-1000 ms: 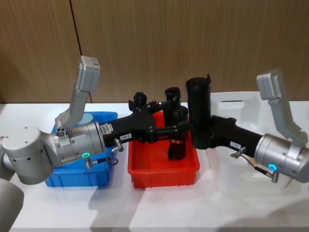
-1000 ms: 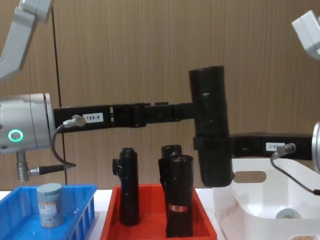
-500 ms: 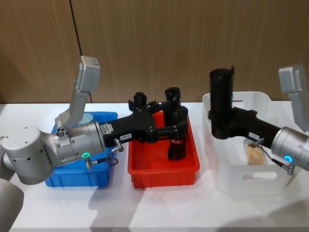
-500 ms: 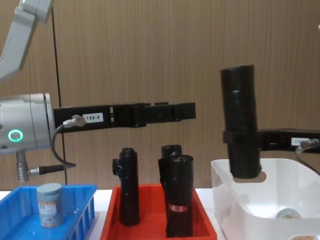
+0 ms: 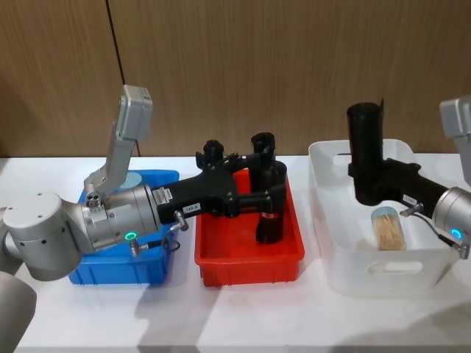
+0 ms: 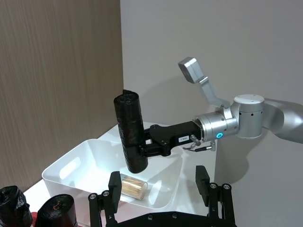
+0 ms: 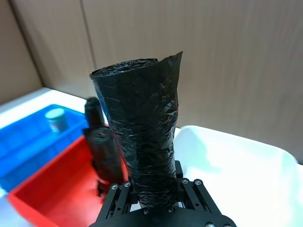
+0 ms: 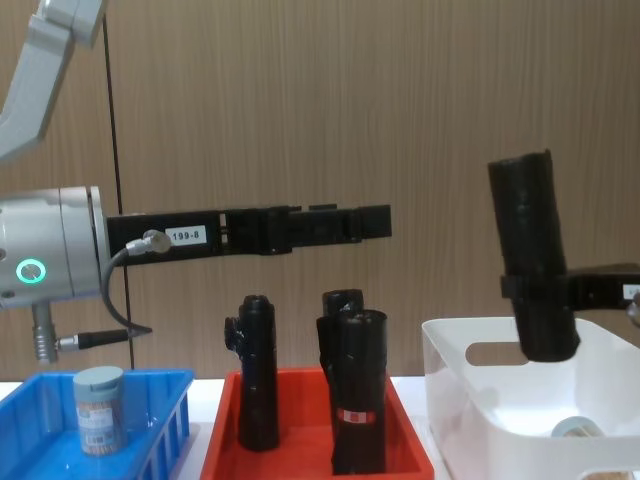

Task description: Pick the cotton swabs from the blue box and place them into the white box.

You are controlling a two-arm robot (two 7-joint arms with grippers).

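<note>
**Right arm holding a black roll over the white box**

The right gripper is hanging above the white box at the 3 o'clock side of the counter, its jaws clamped on a tall black roll wrapped in crinkled film, tilted slightly off upright. One tub of cotton swabs is lying on its side on the white box's floor, just below and in front of the roll. A second tub is standing upright in the blue box at 9 o'clock.

The left gripper is reaching level above the red tray in the middle, its jaws standing apart and holding nothing. More black rolls are standing in that tray, beneath the left arm, which is crossing over the blue box and hiding part of it in the head view.
</note>
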